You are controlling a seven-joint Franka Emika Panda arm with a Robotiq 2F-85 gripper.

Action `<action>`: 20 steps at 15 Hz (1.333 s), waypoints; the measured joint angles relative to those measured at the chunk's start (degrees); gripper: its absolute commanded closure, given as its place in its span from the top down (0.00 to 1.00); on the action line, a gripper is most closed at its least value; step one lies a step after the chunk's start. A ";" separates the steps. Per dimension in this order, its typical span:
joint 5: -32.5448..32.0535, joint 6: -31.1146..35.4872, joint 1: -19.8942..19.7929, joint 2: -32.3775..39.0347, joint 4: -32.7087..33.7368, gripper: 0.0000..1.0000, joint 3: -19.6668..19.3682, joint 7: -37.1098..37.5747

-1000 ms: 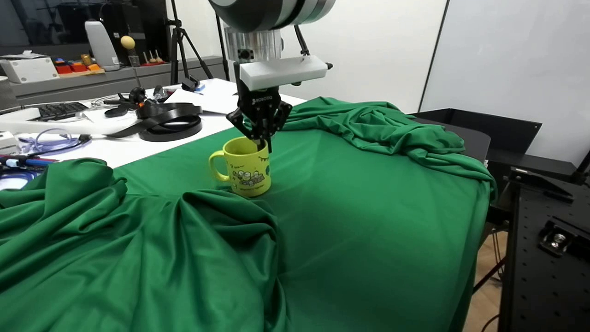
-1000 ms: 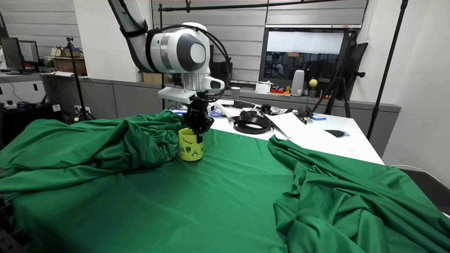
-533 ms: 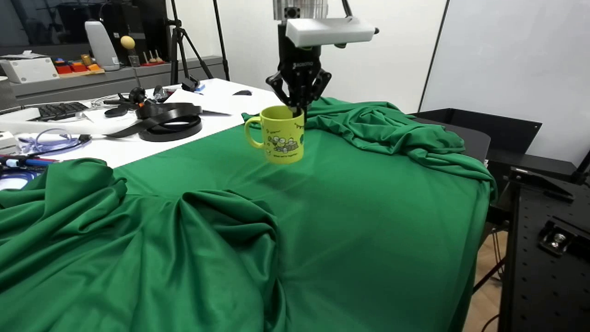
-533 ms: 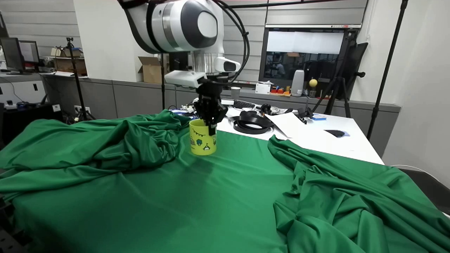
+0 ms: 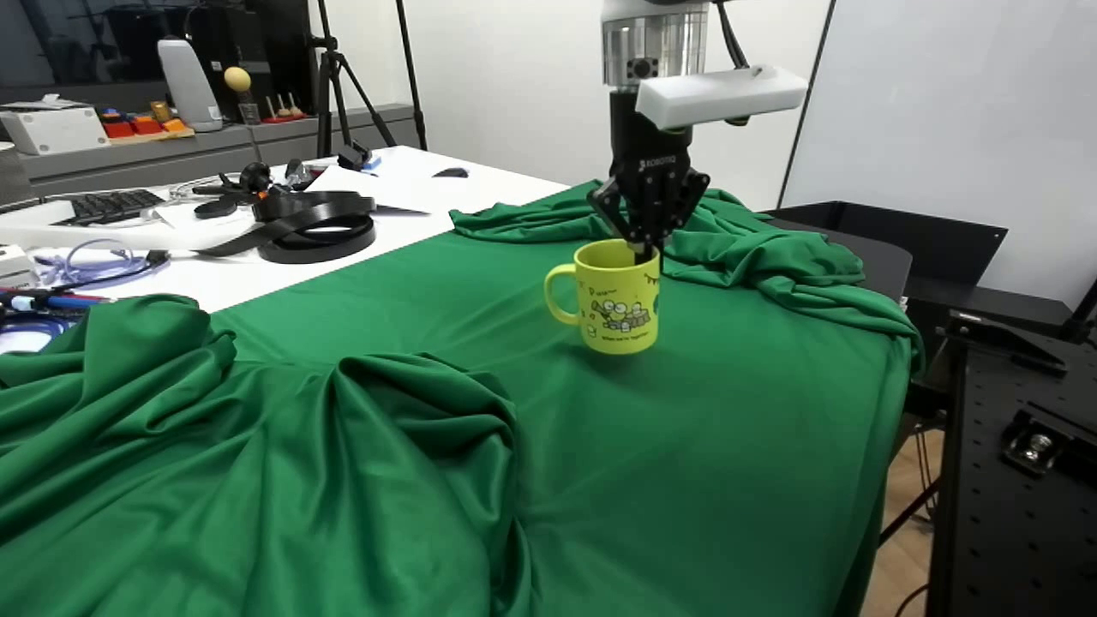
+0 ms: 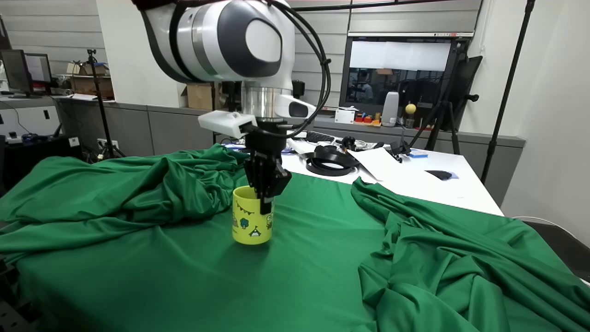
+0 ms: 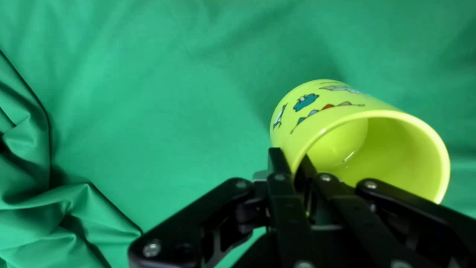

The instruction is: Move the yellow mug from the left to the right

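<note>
- Bright yellow-green, cylindrical, ceramic-looking mug [image 5: 619,302]: upright over the smooth green fabric cloth [image 5: 686,480] in both exterior views; whether its base touches, I cannot tell.
- My black two-finger gripper [image 7: 293,162] is clenched on its wall, one finger [image 7: 279,160] outside, its mate inside, near 9 o'clock of the rim in the wrist view.
- In an exterior view the yellow loop handle [image 5: 554,294] points to 9 o'clock; my grip sits near 3.
- I expect stiff, fairly light, slick, chippable. A rim hold away from the handle suits it, though hung off-centre it may pivot; I'd lower gently.
</note>
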 measured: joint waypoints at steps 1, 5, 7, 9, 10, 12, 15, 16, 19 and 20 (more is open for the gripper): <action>-0.36 0.87 -0.03 0.19 -1.06 0.02 -0.03 0.22; -1.32 9.44 0.26 0.97 -4.30 0.02 -0.07 2.43; -1.64 12.32 0.70 1.23 -5.10 0.35 -0.23 3.42; -1.34 13.02 0.84 1.53 -5.47 0.42 -0.26 3.57; -1.16 13.02 0.84 1.55 -5.57 0.50 -0.28 3.57; -0.62 13.02 0.84 1.51 -5.63 0.62 -0.30 3.57; 0.29 13.02 0.84 1.07 -5.63 0.82 -0.20 3.50; 0.68 13.03 0.84 0.71 -5.62 0.90 -0.12 3.46; 0.92 12.97 0.84 -1.16 -5.57 1.00 0.14 3.46; 0.85 12.95 0.84 -1.94 -5.54 1.00 0.21 3.46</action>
